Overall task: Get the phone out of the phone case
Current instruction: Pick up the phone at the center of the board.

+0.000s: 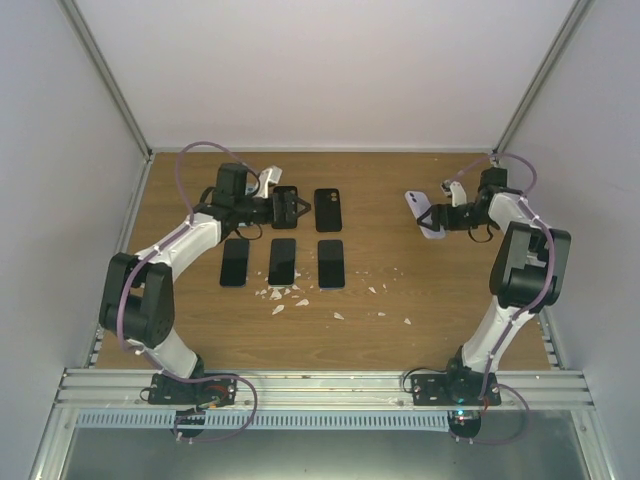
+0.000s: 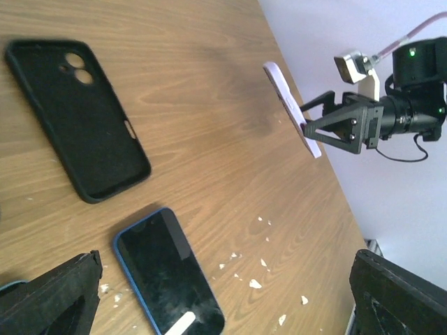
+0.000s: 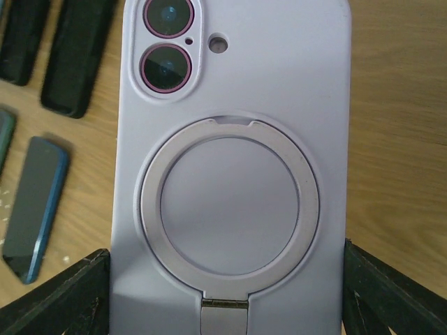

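Reaching toward the far right with elbow raised, clamping the right claw [image 1: 434,218] across the sides of the lilac phone case [image 3: 234,84], phone [image 3: 167,66] inside, tilted above the tabletop [image 1: 450,290]. Bare wood beneath, side wall [image 1: 600,200] near. Bending inward on the left, left claw [image 1: 293,208] spread wide just beside a black case [image 1: 328,210], gripping nothing.

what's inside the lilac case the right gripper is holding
A phone: two pink-ringed camera lenses show through the cutout of the lilac case in the right gripper. The phone's screen and body are hidden by it.
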You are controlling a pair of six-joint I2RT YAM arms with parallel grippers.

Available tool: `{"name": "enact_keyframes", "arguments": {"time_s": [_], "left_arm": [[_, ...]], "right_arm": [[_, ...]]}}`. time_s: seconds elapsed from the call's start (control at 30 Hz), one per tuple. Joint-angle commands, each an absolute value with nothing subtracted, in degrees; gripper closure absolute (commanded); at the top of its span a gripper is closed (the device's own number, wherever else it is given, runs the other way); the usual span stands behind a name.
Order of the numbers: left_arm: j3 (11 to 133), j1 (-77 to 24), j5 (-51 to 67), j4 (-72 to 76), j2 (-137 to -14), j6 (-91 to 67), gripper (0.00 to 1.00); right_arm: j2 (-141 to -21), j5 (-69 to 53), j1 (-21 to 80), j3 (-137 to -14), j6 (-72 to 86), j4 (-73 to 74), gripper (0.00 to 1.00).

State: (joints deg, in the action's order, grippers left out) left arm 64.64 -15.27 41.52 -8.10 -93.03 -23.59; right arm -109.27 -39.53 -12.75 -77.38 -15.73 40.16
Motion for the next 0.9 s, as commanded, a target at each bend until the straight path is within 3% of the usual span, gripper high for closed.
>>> {"name": "enact_keyframes", "arguments": {"time_s": [0.0, 0.2, 0.37, 0.7, 0.87], "left_arm": [[66.67, -17.85, 45.01, -4.04, -95.31, -25.06, 0.04], [65.66, -20.69, 48.0, 3.17, -95.86, -27.19, 0.06], [63.83, -21.46, 48.68, 7.94, -94.16, -19.34, 0.02], [71.28, -21.95, 49.84, -12.74, -90.17, 24.18, 0.01], [69.02, -21.72, 53.92, -20.52, -85.2, 52.75, 0.01]], "right_arm": [[-104.49, -47.11, -11.12, -76.8, -16.74, 41.13, 0.32], [-102.07, -50.51, -7.56, -76.31, -18.1, 42.55, 0.32], [-102.07, -53.77, -5.02, -77.28, -20.88, 46.45, 0.32], [-99.58, -59.22, 0.91, -76.08, -25.58, 50.87, 0.33], [-99.42, -61.55, 5.46, -76.81, -28.71, 54.0, 0.35]]}}
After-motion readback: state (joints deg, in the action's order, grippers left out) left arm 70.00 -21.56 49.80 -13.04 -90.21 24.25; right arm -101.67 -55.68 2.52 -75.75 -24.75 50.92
